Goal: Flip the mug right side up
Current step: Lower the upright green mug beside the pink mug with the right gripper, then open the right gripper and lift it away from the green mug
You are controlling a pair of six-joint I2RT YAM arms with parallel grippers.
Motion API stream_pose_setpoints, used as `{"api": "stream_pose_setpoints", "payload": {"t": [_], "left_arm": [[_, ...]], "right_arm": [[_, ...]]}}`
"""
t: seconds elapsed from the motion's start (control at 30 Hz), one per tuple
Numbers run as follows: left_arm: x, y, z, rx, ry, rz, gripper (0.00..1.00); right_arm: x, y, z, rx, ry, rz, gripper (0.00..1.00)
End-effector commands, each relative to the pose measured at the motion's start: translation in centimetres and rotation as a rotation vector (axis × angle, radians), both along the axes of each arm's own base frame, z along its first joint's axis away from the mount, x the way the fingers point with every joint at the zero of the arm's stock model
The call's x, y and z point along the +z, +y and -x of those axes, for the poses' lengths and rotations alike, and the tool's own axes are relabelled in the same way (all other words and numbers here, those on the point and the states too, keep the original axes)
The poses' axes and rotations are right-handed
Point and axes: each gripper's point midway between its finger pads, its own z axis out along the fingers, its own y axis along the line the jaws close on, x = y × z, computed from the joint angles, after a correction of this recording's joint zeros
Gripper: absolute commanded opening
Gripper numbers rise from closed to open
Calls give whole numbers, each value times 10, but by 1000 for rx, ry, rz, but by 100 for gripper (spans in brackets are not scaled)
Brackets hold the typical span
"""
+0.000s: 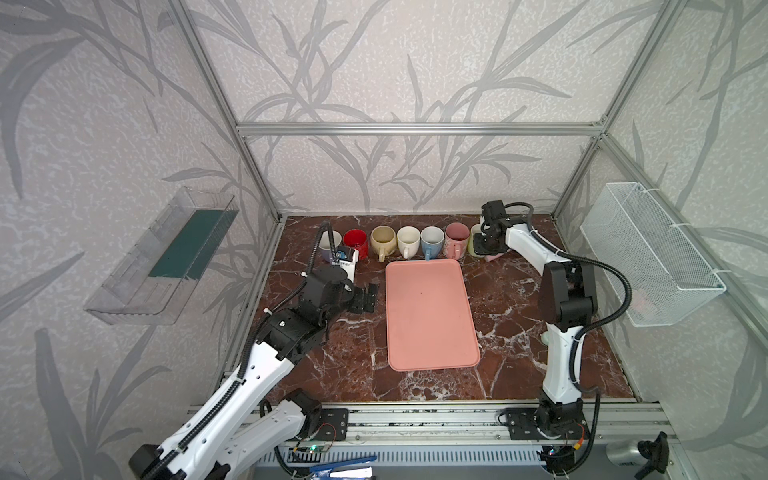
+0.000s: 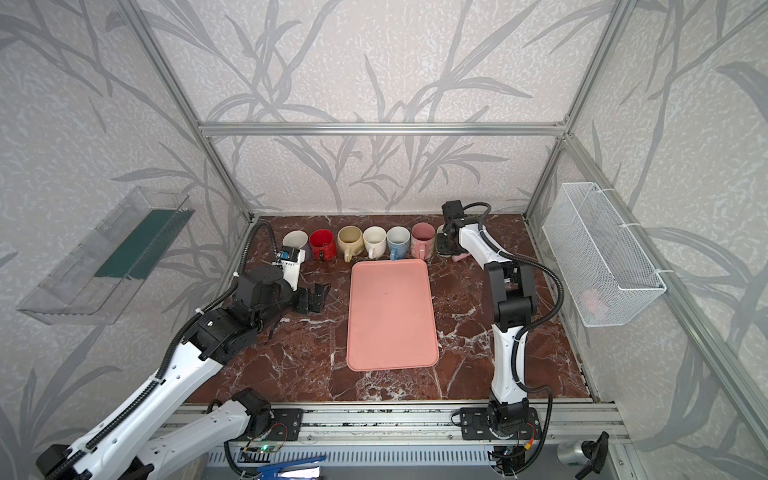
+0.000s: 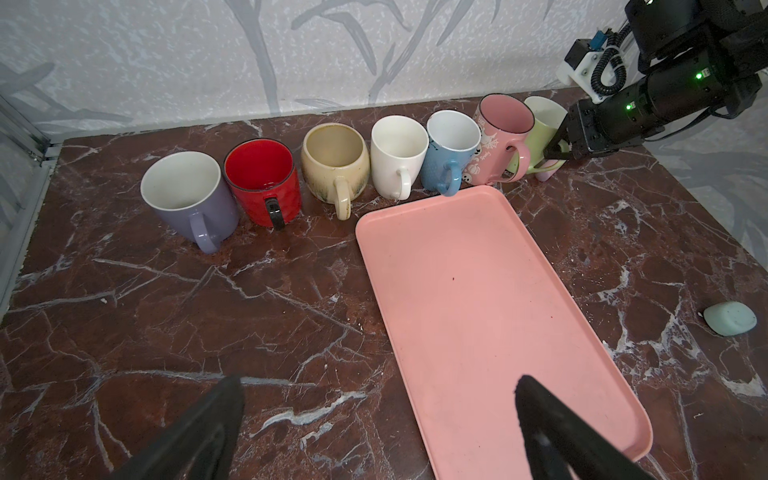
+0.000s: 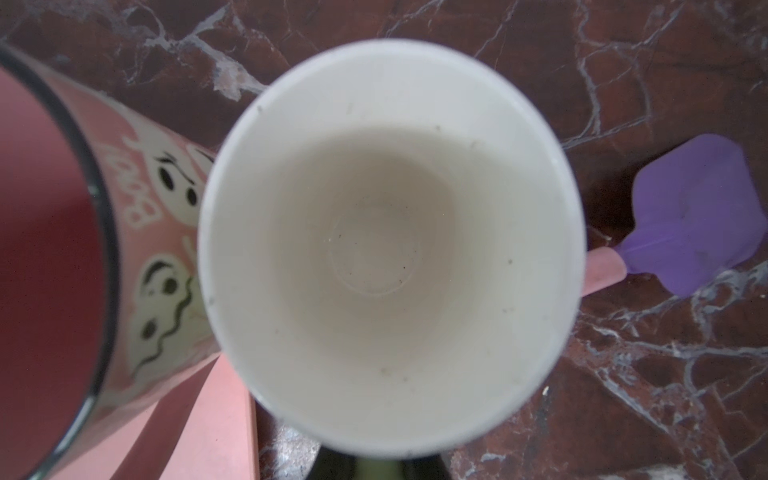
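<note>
The mug point(image 3: 544, 120) is light green outside and white inside. It stands upright with its mouth up at the right end of the row of mugs, and shows in both top views point(image 1: 473, 245) point(image 2: 439, 232). In the right wrist view I look straight down into its empty bowl point(image 4: 390, 245). My right gripper point(image 3: 552, 156) point(image 1: 484, 249) is shut on the mug's handle, a green strip between the dark jaws. My left gripper point(image 3: 378, 386) point(image 1: 368, 297) hangs open and empty over the marble at the tray's left edge.
Several other mugs stand upright along the back: purple point(image 3: 187, 199), red point(image 3: 266, 183), beige point(image 3: 334, 162), white point(image 3: 397, 153), blue point(image 3: 451, 145), pink point(image 3: 498, 137). A pink tray point(image 1: 430, 311) lies mid-table. A purple piece point(image 4: 698, 216) and a pale green lump point(image 3: 731, 318) lie to the right.
</note>
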Motion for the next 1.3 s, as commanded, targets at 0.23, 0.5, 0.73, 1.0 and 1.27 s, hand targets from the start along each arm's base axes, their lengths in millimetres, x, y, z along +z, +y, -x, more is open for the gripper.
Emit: {"api": "stream_pose_setpoints", "payload": {"t": [0.23, 0.5, 0.73, 1.0, 1.27], "left_arm": [[-6, 4, -4, 19, 14, -37, 99], [-4, 9, -9, 48, 7, -59, 99], [8, 21, -12, 114, -32, -72, 99], [38, 26, -6, 135, -89, -26, 99], [13, 46, -4, 242, 3, -97, 99]], "right_arm": [[12, 0, 5, -6, -43, -6, 45], [50, -6, 13, -7, -121, 5, 69], [87, -8, 33, -15, -220, -37, 77], [132, -11, 85, 10, -396, -110, 82], [138, -29, 147, -22, -493, -107, 100]]}}
